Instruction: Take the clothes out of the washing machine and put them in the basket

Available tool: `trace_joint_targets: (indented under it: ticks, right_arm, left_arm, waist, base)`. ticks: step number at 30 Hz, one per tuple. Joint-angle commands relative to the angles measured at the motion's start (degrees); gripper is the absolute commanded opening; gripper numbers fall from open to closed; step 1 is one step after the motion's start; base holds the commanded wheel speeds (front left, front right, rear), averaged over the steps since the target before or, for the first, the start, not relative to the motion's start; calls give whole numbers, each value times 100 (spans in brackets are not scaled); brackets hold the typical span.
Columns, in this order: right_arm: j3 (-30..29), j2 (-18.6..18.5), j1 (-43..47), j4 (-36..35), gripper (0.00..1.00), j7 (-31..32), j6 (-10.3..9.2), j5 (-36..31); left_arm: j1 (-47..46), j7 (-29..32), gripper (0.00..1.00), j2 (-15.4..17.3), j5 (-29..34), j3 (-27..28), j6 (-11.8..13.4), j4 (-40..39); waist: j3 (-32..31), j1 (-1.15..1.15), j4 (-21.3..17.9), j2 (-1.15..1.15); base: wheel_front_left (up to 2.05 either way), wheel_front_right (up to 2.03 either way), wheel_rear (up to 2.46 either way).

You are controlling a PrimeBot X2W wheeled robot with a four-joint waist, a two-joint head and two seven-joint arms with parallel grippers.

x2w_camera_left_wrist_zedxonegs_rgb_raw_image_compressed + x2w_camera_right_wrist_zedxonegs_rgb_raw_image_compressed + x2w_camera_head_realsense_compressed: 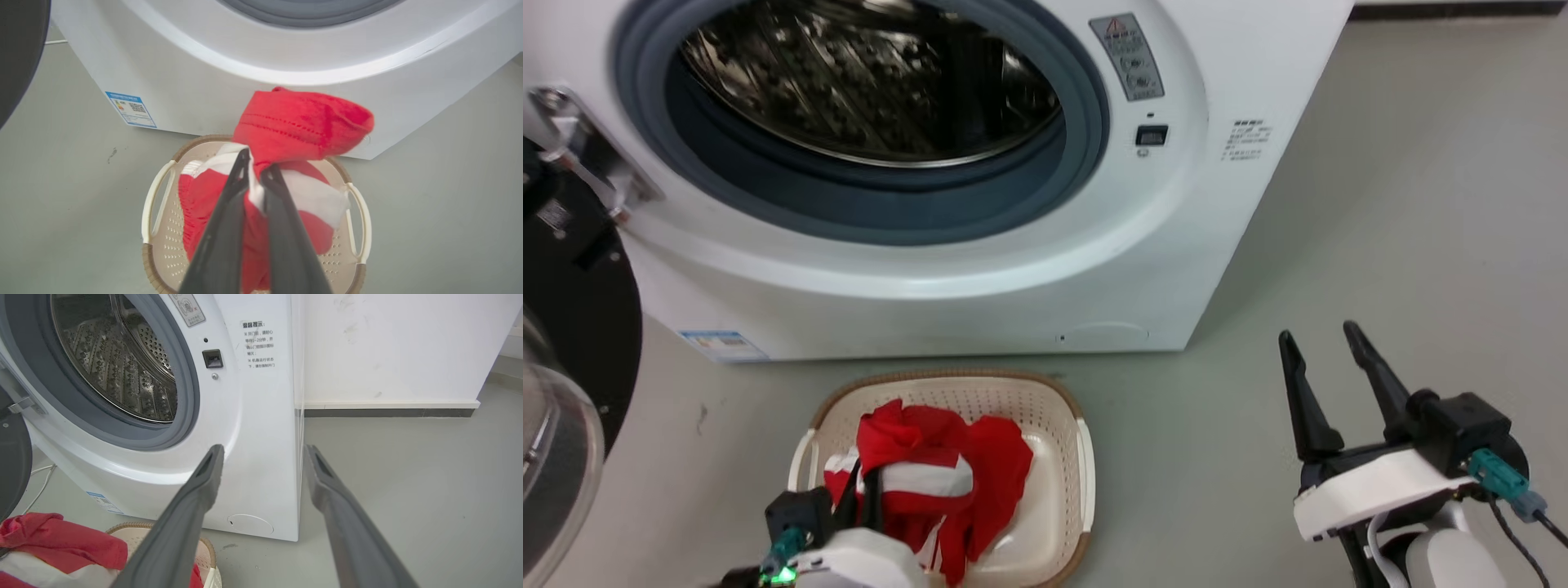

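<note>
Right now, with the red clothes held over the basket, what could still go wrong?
The clothes are bunched around the shut left fingers, so fabric might snag and lift out again when they pull away. A red fold pokes up near the basket rim nearest the washing machine; let go carelessly, it could drape outside onto the floor.

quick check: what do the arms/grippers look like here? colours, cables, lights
Right gripper: two long tapered dark grey fingers on a black block, white wrist shell, teal connector with a black cable. Left gripper: same dark fingers, white shell, teal connector, plus a green light.
</note>
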Motion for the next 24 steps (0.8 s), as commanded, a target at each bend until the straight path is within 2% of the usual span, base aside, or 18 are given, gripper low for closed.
trace_joint_targets:
  ticks: [1, 12, 20, 21, 22, 23, 24]
  right_arm:
    - [8, -1, -156, -47, 100, -3, -4, -31]
    - [159, -1, -819, -66, 100, -142, -4, -92]
    - [370, -2, -1172, 189, 100, -315, -4, -13]
    - [385, -3, -1194, 231, 100, -332, -4, 0]
    - [390, -2, -1216, 282, 100, -365, -4, 13]
    - [387, -1, -1225, 321, 100, -379, -4, 23]
    - [378, -1, -1230, 380, 100, -403, -4, 38]
  left_arm:
    - [-354, -53, 0, -29, -54, 38, -67, 378]
    - [-2049, -80, 0, -108, -46, 307, -195, 2460]
    - [-2781, -80, 0, -41, -115, 609, -178, 3624]
    - [-2826, -80, 36, -35, -103, 640, -161, 3668]
    - [-2833, -80, 55, -31, -92, 673, -146, 3707]
    - [-2818, -80, 100, -32, -80, 704, -119, 3729]
    - [-2780, -80, 100, -35, -70, 747, -114, 3722]
  waist:
    - [559, 0, -28, 0]
    - [2009, 0, -257, 0]
    - [2492, 0, -534, 0]
    - [2490, 0, -556, 0]
    - [2470, 0, -574, 0]
    - [2443, 0, -583, 0]
    - [2375, 0, -585, 0]
  base:
    - [0, 0, 0]
    - [0, 0, 0]
    - [0, 0, 0]
    - [0, 0, 0]
    - [0, 0, 0]
    - [0, 0, 0]
    - [0, 0, 0]
